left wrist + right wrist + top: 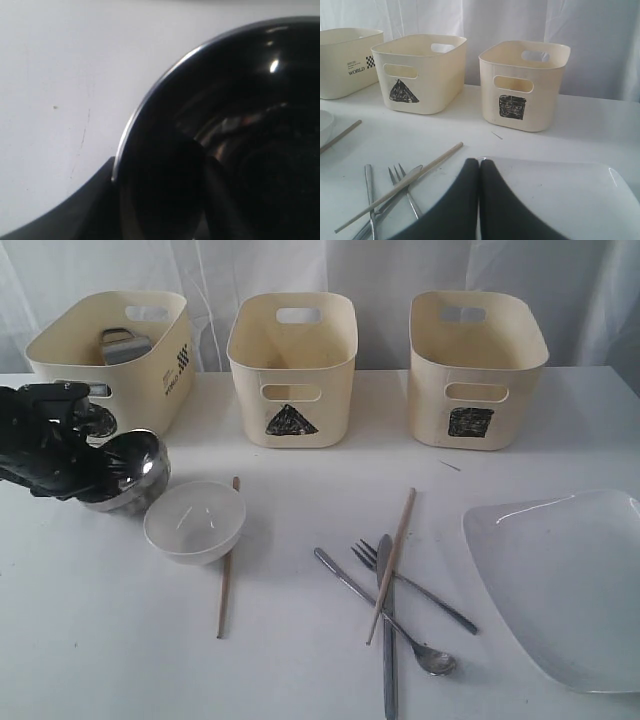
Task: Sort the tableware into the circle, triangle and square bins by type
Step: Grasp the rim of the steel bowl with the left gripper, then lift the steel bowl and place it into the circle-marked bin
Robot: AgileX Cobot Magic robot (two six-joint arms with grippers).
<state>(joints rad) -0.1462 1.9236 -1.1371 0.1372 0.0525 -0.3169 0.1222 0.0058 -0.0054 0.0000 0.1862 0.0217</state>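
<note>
One steel bowl (135, 465) at nine o'clock on the surface (110, 660), its rim between the half-open jaws of the left end effector (127, 200): close squarely before lifting.

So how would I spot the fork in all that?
Find the tub with the black triangle, middle of three, then come toward the camera to the crossed cutlery. The fork lies there, crossed by a wooden chopstick; alone among the steel pieces, it ends in prongs.
</note>
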